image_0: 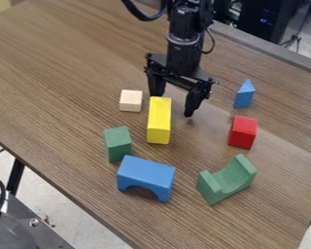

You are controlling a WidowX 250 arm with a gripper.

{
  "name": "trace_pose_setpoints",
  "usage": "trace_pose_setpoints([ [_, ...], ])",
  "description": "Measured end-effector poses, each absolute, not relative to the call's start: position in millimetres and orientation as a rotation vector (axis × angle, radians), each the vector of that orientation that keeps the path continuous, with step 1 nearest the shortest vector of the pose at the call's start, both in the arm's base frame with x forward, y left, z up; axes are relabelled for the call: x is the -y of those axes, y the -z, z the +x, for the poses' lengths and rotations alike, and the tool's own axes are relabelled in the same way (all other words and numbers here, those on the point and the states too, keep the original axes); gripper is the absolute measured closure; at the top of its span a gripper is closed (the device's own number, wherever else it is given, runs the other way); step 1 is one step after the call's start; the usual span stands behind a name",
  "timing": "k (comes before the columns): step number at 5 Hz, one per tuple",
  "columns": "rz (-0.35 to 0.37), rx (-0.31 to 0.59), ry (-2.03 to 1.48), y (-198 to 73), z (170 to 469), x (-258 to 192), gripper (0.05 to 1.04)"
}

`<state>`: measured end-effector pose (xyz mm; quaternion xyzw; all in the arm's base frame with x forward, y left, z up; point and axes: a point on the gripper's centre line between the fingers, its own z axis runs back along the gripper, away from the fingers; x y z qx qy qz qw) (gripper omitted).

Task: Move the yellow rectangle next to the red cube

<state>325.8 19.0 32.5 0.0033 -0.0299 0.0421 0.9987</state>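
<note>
One yellow rectangle (159, 120), one red cube (243, 132)

My claw (173, 105): matt, plastic-looking. Counter (67, 73): wood-grained, faint sheen. Yellow block (159, 119), red cube (243, 131): smooth, matt.

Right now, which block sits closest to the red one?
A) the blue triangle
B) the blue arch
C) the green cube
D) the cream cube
A: the blue triangle sits just behind the red block, while the others are across the table.
</note>
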Motion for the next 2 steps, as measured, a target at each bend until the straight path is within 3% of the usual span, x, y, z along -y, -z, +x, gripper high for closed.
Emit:
trace_pose_setpoints([
  [2, 0.037, 0.068, -0.187, -45.3, 328.4, -35.7, 0.085],
])
